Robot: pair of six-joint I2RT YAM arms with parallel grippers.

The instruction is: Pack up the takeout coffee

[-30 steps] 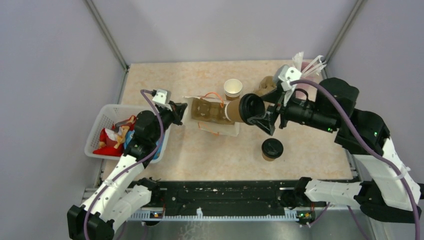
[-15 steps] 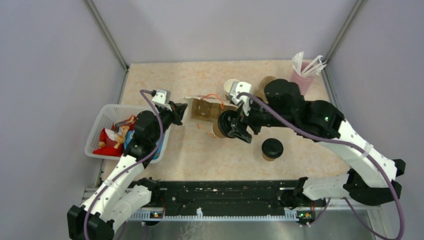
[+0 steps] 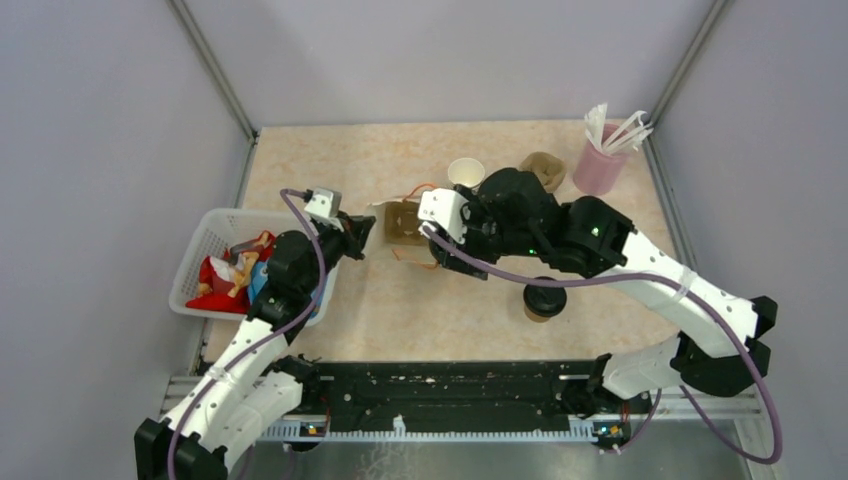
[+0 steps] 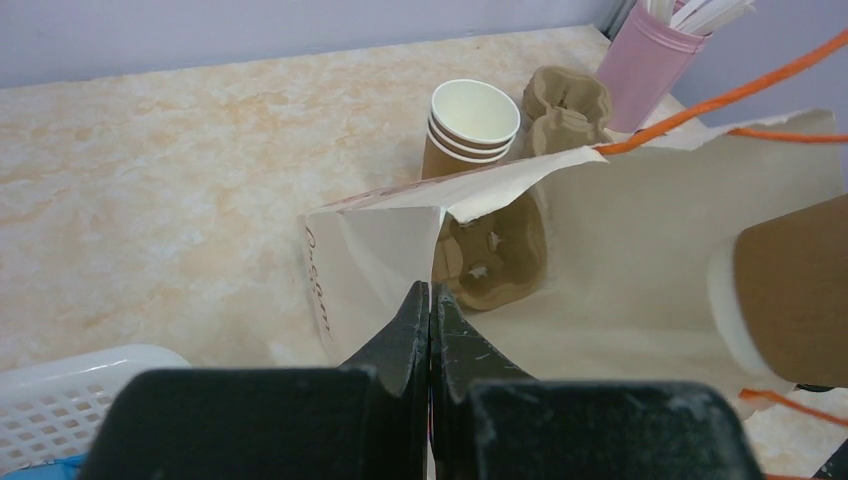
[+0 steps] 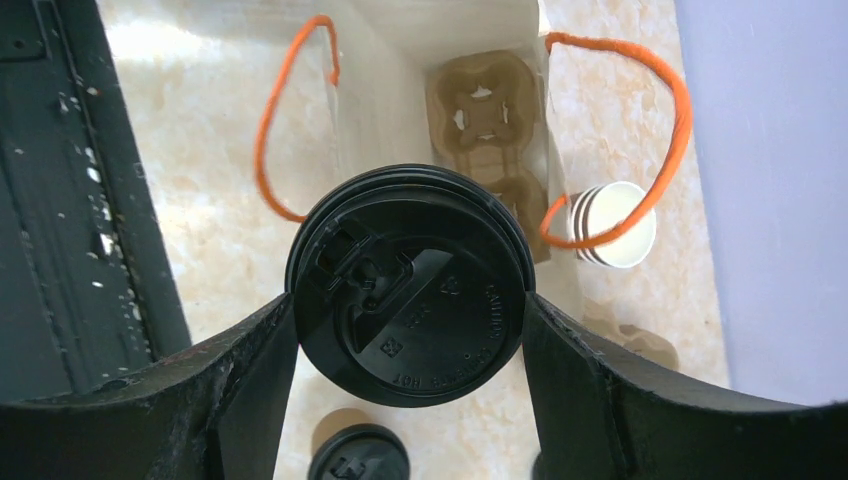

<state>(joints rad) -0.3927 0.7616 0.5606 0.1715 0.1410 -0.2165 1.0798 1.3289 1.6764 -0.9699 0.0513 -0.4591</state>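
Observation:
My right gripper [image 5: 410,312] is shut on a takeout coffee cup with a black lid [image 5: 408,285], held tilted, its base toward the mouth of a white paper bag [image 5: 375,90] with orange handles. A brown pulp carrier [image 5: 485,110] lies in the bag's bottom. In the left wrist view the cup's brown side [image 4: 795,290] shows at the bag's opening. My left gripper [image 4: 430,295] is shut on the bag's edge [image 4: 380,250] and holds it open. A second lidded coffee cup [image 3: 544,297] stands on the table near the right arm.
A stack of empty paper cups [image 3: 466,172], another pulp carrier [image 3: 545,168] and a pink cup of white sticks [image 3: 600,165] stand behind the bag. A white basket [image 3: 205,240] of packets sits at the left, beside the left arm.
My right arm has swung left with the cup, turning it from lying sideways partway upright, still tilted at the bag's mouth. The left gripper has kept its hold on the bag's edge.

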